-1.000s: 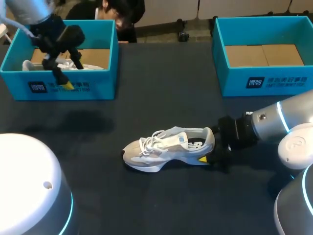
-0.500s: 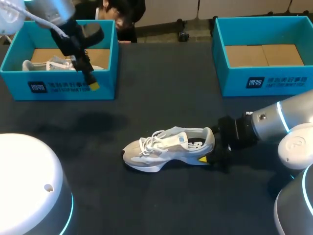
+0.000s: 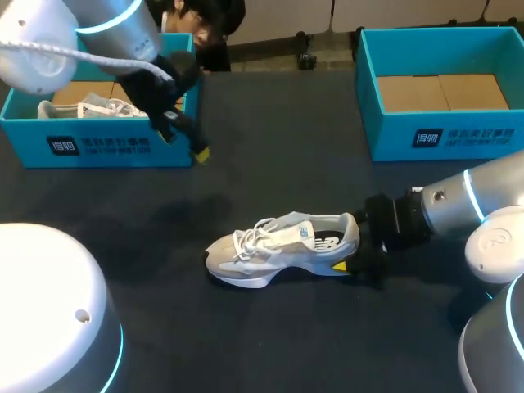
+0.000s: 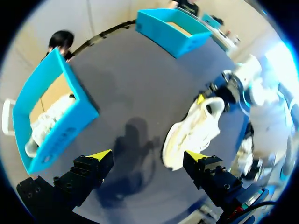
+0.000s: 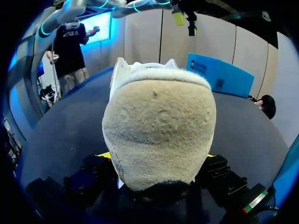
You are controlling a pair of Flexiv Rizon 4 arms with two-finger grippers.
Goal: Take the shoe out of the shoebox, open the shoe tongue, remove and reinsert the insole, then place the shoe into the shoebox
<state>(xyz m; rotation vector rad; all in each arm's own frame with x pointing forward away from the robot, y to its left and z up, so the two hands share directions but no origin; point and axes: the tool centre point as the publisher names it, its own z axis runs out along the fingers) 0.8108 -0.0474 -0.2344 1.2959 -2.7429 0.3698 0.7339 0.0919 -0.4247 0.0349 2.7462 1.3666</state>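
From above, the shoe [image 3: 282,248] lies on its sole on the dark table [image 3: 270,164], just toward six o'clock of the middle, toe pointing to nine o'clock and heel to three. The right arm [image 3: 458,209] comes in from three o'clock, and the right gripper [image 3: 352,264] sits at the heel, one yellow tip showing under it. The left box [image 3: 98,147] stands at ten o'clock with a second shoe [image 3: 106,106] inside; the right box [image 3: 442,135] stands at two o'clock, well apart from the first. The left arm [image 3: 90,37] enters from eleven o'clock, and the left gripper [image 3: 187,144] hangs above the table just past that box's corner. In the left wrist view, the left gripper [image 4: 148,156] has its fingers wide apart with nothing between them; the shoe [image 4: 194,130] lies at about three o'clock, the left box [image 4: 70,121] at about ten. In the right wrist view, the right gripper [image 5: 159,156] is clamped on the shoe [image 5: 159,126] at the heel, a finger on either side.
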